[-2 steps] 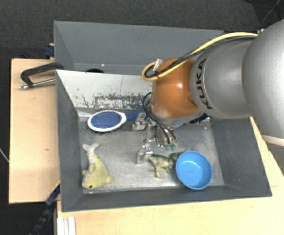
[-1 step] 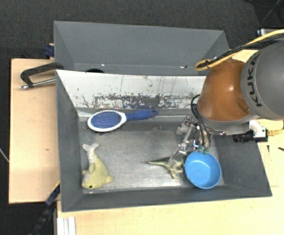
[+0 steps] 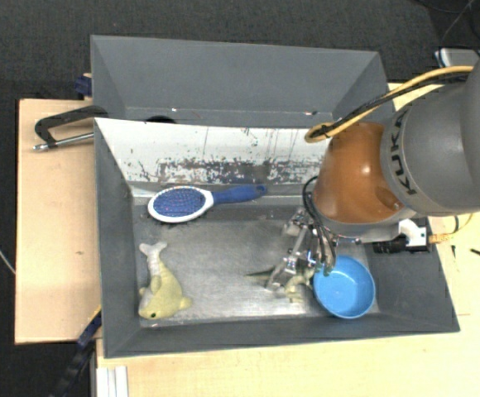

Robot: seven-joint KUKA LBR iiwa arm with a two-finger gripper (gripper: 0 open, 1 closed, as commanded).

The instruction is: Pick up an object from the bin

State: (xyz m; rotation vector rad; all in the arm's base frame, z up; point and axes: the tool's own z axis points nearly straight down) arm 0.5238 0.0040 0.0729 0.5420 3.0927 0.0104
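Camera view: arm [image 3: 443, 151] comes in from the right, over the right rim of the bin [image 3: 223, 77]. Orange wrist cover [image 3: 352, 180] sits above the right part of the floor. A yellow cable [image 3: 389, 98] runs from it up and right along the arm.

Tool [image 3: 294, 278] hangs below the cover, low in the bin, near the lower right of the floor as seen. Tool state: can't tell if open or closed, as its metal parts blend with the grey floor. Can't tell whether it touches the floor either.

Nearest thing is the blue bowl [image 3: 345, 289]: round, upright, open side up, in the lower right corner. Tool is just beside its left rim; contact with the rim is unclear. The wrist covers part of the bowl's upper edge.

Well apart from the tool:
- Blue oval brush [image 3: 180, 204], lying flat along the scuffed back wall on the left half. Head is to the left, handle points right.
- Yellow plush fish [image 3: 164, 294] with a pale tail, in the lower left corner, tail towards the back wall.

Brush and fish lie apart from each other.
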